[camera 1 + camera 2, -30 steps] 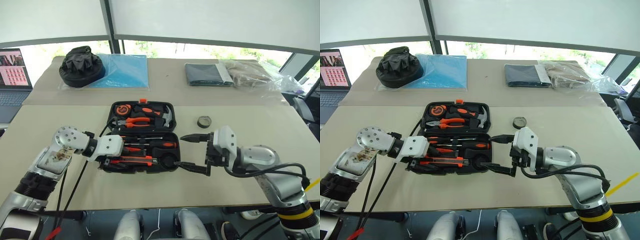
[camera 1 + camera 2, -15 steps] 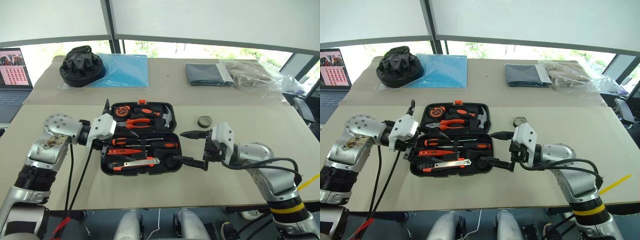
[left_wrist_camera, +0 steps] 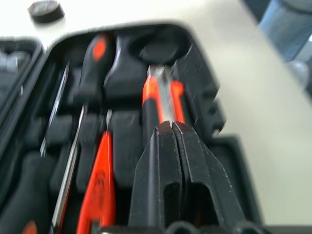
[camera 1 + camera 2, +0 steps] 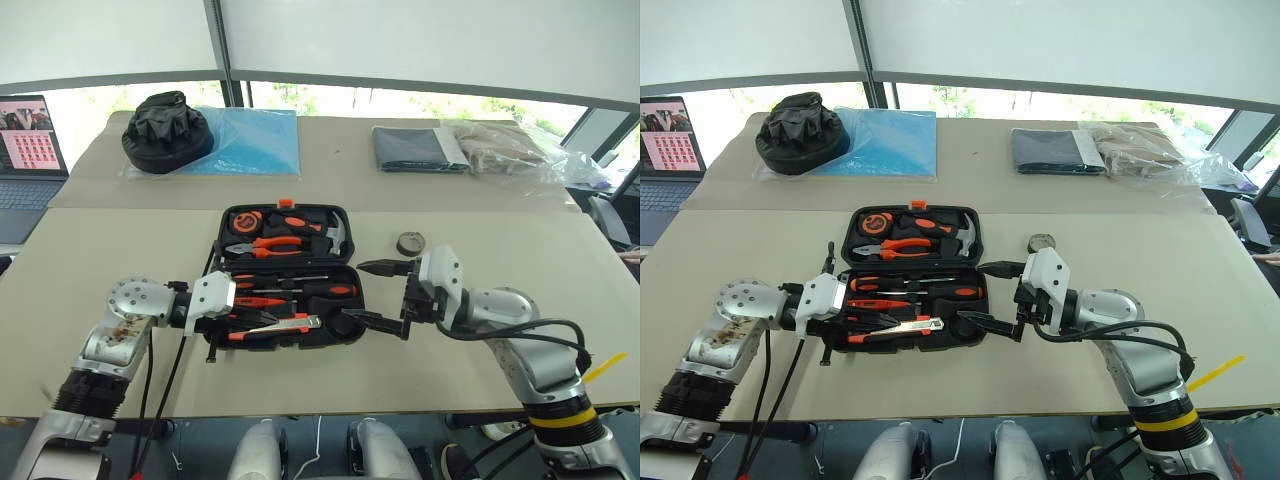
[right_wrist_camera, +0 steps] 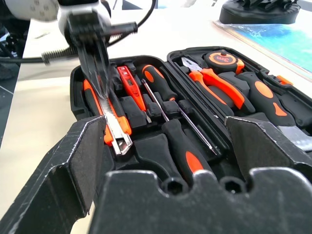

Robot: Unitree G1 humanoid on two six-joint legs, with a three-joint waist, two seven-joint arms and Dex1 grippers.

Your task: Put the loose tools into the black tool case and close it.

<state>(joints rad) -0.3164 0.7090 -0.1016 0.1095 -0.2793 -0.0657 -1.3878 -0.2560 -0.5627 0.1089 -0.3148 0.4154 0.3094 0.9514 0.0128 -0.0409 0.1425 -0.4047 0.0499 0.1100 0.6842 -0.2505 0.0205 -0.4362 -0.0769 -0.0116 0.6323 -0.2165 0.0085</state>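
Your left gripper [image 4: 262,319] is pinched fully closed with nothing in it, tips resting over the orange-and-black utility knife [image 4: 272,327] that lies in the near half of the open black tool case [image 4: 343,244]. Your right gripper [image 4: 385,296] is spread wide and empty at the case's right edge. The small black tape roll [image 4: 410,243] sits on the table [image 4: 520,250] right of the case, outside it.

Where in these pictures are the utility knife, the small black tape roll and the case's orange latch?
utility knife [image 5: 113,127]: right wrist view, on its metal blade end.
small black tape roll [image 4: 410,243]: left eye view, on its rim.
orange latch [image 4: 286,203]: left eye view, its middle.
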